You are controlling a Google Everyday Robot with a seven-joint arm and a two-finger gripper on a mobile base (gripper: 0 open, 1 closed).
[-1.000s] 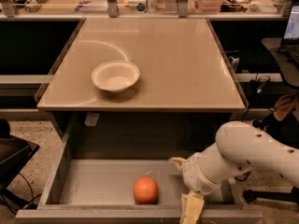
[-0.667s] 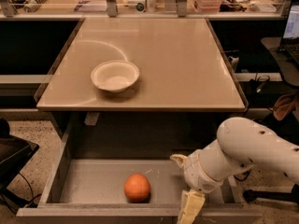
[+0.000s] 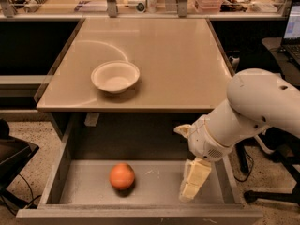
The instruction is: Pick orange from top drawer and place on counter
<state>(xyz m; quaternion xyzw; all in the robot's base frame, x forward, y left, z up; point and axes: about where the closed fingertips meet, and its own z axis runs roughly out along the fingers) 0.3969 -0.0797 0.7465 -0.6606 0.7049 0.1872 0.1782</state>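
As the orange (image 3: pixel 122 176) has rolled left, the spread gripper (image 3: pixel 184 163) hangs in the top drawer (image 3: pixel 154 187).

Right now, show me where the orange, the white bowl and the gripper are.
orange (image 3: pixel 122 176): camera view, middle of its skin.
white bowl (image 3: pixel 115 76): camera view, bare inner floor.
gripper (image 3: pixel 183 163): camera view, midway between its open fingertips, right of the orange.

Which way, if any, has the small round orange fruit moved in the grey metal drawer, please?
Yes: the orange fruit moved left toward the grey drawer's left wall, away from the gripper at its right side.
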